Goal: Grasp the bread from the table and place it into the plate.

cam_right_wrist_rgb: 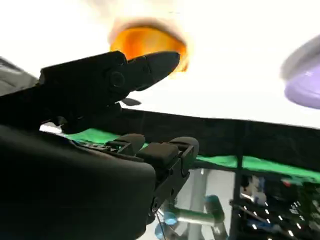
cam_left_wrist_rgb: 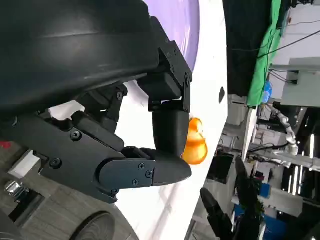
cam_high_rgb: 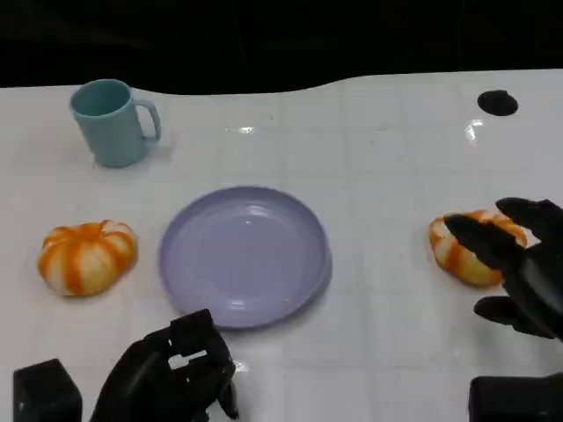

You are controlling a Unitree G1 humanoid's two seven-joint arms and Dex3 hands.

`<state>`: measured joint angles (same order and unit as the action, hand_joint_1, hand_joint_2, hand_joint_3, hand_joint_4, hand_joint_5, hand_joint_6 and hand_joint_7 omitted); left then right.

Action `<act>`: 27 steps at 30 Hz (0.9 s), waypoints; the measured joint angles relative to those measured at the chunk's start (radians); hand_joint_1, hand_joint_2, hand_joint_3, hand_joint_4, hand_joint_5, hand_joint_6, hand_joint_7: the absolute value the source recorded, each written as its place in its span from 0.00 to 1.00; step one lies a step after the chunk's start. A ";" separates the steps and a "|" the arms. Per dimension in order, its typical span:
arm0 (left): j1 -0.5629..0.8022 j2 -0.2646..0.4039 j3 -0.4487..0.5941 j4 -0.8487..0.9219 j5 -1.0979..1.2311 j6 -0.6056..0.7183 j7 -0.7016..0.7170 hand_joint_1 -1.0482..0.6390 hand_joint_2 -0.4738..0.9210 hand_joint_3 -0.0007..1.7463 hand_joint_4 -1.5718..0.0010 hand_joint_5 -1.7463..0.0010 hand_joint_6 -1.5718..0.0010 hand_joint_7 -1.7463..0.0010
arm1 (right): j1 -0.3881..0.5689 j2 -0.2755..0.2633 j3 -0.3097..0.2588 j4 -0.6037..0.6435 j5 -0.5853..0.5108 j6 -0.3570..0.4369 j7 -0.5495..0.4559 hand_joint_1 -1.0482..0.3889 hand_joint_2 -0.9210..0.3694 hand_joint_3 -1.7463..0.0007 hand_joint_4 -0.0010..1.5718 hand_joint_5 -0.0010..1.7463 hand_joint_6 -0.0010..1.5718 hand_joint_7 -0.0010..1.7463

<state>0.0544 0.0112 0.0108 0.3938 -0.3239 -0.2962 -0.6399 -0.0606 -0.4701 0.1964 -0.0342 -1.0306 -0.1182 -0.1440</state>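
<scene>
Bright overhead light — small glare spots on the white table (cam_high_rgb: 396, 158); soft, faint shadows. The right wrist view is overexposed and blurred — bread (cam_right_wrist_rgb: 148, 46) smeared.

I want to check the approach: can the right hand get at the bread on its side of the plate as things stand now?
Probably yes. The right hand hovers open right at that bread, fingers spread over it, and nothing stands between them.
</scene>
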 measured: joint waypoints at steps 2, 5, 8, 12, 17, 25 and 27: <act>0.000 0.000 0.000 0.000 0.001 0.000 0.000 0.27 0.86 0.33 0.50 0.00 0.54 0.16 | -0.017 0.000 0.019 0.009 -0.012 0.020 0.011 0.32 0.04 1.00 0.05 0.15 0.17 0.00; 0.000 -0.001 0.000 0.000 0.001 -0.001 0.000 0.28 0.86 0.33 0.50 0.00 0.54 0.16 | -0.053 0.000 0.047 0.048 -0.023 0.043 0.018 0.32 0.04 1.00 0.04 0.17 0.17 0.00; 0.001 -0.001 0.000 0.000 0.002 -0.002 0.000 0.27 0.86 0.33 0.50 0.00 0.54 0.16 | -0.091 0.000 0.066 0.095 -0.033 0.061 0.020 0.32 0.05 1.00 0.04 0.18 0.18 0.01; 0.001 -0.002 0.000 -0.001 0.002 -0.002 0.000 0.27 0.86 0.33 0.50 0.00 0.54 0.16 | -0.142 0.000 0.098 0.170 -0.036 0.069 0.019 0.34 0.05 1.00 0.04 0.19 0.17 0.00; 0.003 -0.002 0.000 -0.004 0.002 -0.001 0.000 0.27 0.86 0.33 0.50 0.00 0.54 0.16 | -0.213 0.004 0.138 0.275 -0.035 0.075 0.016 0.36 0.07 1.00 0.08 0.20 0.20 0.01; 0.003 -0.003 -0.001 -0.006 0.002 -0.001 0.001 0.26 0.87 0.32 0.50 0.00 0.54 0.16 | -0.307 0.026 0.189 0.443 -0.016 0.084 -0.013 0.41 0.10 1.00 0.15 0.14 0.23 0.01; 0.004 -0.003 -0.001 -0.009 0.002 -0.001 0.001 0.26 0.87 0.32 0.50 0.00 0.54 0.17 | -0.328 0.031 0.206 0.486 -0.011 0.082 -0.031 0.42 0.10 1.00 0.16 0.13 0.24 0.01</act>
<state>0.0580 0.0083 0.0103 0.3846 -0.3217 -0.2969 -0.6390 -0.3884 -0.4394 0.4022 0.4517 -1.0413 -0.0364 -0.1746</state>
